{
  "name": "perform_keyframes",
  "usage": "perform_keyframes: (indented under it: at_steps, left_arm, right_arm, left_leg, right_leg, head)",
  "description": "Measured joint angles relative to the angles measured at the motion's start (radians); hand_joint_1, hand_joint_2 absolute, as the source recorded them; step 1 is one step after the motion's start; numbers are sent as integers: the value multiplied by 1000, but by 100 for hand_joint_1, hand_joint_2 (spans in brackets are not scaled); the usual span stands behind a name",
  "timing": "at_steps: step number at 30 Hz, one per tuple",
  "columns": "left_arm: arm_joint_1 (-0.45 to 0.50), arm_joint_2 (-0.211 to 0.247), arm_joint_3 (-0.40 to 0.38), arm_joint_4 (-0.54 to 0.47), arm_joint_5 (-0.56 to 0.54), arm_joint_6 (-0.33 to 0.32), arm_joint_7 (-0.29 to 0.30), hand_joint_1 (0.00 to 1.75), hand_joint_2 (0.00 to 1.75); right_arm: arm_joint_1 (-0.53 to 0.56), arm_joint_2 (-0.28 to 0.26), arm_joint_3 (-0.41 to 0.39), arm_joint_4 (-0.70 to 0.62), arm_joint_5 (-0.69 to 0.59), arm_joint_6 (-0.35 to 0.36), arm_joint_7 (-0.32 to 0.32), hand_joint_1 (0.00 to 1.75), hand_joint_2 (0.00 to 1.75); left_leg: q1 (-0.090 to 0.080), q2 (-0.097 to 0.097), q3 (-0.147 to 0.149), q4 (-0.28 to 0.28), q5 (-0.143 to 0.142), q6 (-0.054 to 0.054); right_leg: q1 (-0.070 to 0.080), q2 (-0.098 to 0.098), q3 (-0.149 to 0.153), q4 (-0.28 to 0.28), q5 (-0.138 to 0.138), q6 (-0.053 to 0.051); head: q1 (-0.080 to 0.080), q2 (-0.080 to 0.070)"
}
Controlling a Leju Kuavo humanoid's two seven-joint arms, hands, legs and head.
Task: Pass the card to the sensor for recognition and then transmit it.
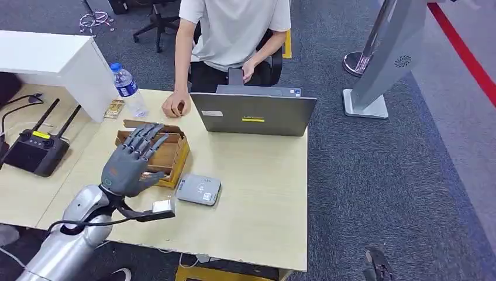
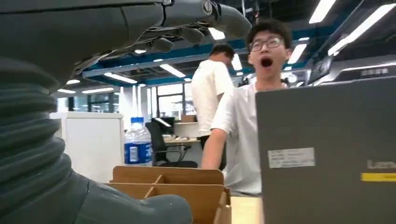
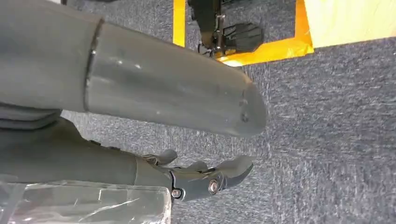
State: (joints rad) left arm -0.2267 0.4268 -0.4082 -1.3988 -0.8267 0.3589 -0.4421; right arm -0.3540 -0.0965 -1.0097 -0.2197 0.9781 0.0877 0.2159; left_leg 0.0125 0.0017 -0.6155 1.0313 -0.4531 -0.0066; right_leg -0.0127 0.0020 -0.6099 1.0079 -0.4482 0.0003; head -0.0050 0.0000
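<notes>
1. Okay, light wooden table [image 1: 257, 193] on grey-blue carpet [image 1: 380, 175], office room with ceiling strip lights in the left wrist view.
2. Divided cardboard box [image 1: 172, 155] as landmark: grey laptop [image 1: 251, 114] behind and to its right, water bottle [image 1: 127, 88] behind it, black antenna controller [image 1: 36, 149] well off to its left, seated person [image 1: 234, 29] behind the laptop.
3. Sensor [image 1: 199, 189] flat on the table, just beside the box's near right corner, long axis roughly along the table's near edge, slightly skewed.
4. Card: cannot tell where; box interior partly hidden.
5. Left hand [image 1: 128, 164] above the box's near left part, fingers [image 1: 143, 137] spread wide and pointing away, holding nothing visible.
6. Right hand [image 3: 93, 154] hanging over carpet, thumb out, fingers loosely bent, empty.
</notes>
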Motion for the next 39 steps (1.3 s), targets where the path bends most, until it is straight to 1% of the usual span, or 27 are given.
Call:
perform_keyframes:
  at_steps: [3, 5, 6, 9, 11, 13, 17, 19, 23, 27, 39]
  left_arm:
    - [32, 10, 0, -40, 0, -2, -8, 0, 175]
    - [39, 13, 0, -52, -1, -17, -7, 0, 175]
    - [40, 14, 0, -53, -6, -38, 6, 0, 175]
    - [34, 31, 0, -46, -40, -137, 78, 0, 175]
    - [18, 46, 0, -24, -53, -172, 111, 0, 175]
    - [1, 53, 0, 9, -64, -193, 138, 0, 175]
    - [-21, 54, 0, 65, -86, -207, 180, 0, 175]
    - [-32, 53, 0, 90, -92, -214, 191, 0, 175]
    - [-58, 46, 0, 140, -92, -219, 195, 0, 175]
    - [-73, 36, 0, 169, -89, -219, 195, 0, 175]
    - [-104, 6, 0, 218, -83, -212, 190, 0, 175]
  right_arm:
    - [3, 0, -4, 0, -6, 0, -2, 0, 0]
    - [2, 0, -5, 0, -6, 0, -2, 0, 0]
    - [2, 0, -5, 0, -6, 0, -1, 0, 0]
    - [2, 0, -6, 0, -2, 3, 5, 0, 0]
    - [2, 0, -6, 0, 5, 3, 8, 0, 0]
    - [2, 0, -6, 0, 6, 6, 14, 0, 0]
    - [2, 0, -6, 0, 8, 6, 20, 0, 0]
    - [2, 0, -6, 0, 8, 6, 22, 0, 0]
    - [1, 0, -6, 0, 9, 7, 23, 0, 0]
    - [0, 0, -6, 0, 9, 7, 24, 0, 0]
    - [-1, 0, -6, 0, 13, 9, 24, 0, 0]
  left_leg:
    - [0, 0, 0, 0, 0, 0]
    - [0, 0, 0, 0, 0, 0]
    - [0, 0, 0, 0, 0, 0]
    - [0, 0, 0, 0, 0, 0]
    - [1, 0, 0, 0, 0, 0]
    - [1, 0, 0, 0, 1, -1]
    - [1, 0, 0, 0, 1, -1]
    - [0, 0, 0, 0, 1, -1]
    - [0, 0, 0, 0, 1, -1]
    - [0, 0, 0, 0, 1, -1]
    - [0, 0, 0, 0, 1, -1]
  right_leg:
    - [0, 0, 0, 0, 0, 0]
    - [0, 0, 0, 0, 0, 0]
    - [0, 0, 0, 0, 0, 0]
    - [0, 0, 0, 0, 0, 0]
    - [0, 0, 0, 0, 0, 0]
    - [0, 0, 0, 0, 0, 0]
    - [0, 0, 0, 0, 1, -1]
    - [0, 0, 0, 0, 1, -1]
    - [0, 0, 0, 0, 1, -1]
    - [0, 0, 0, 0, 1, -1]
    - [0, 0, 0, 0, 1, -1]
  head:
    - [0, 0]
    - [0, 0]
    - [0, 0]
    - [0, 0]
    - [0, 0]
    - [0, 0]
    - [0, 0]
    - [0, 0]
    - [0, 0]
    - [0, 0]
    - [0, 0]
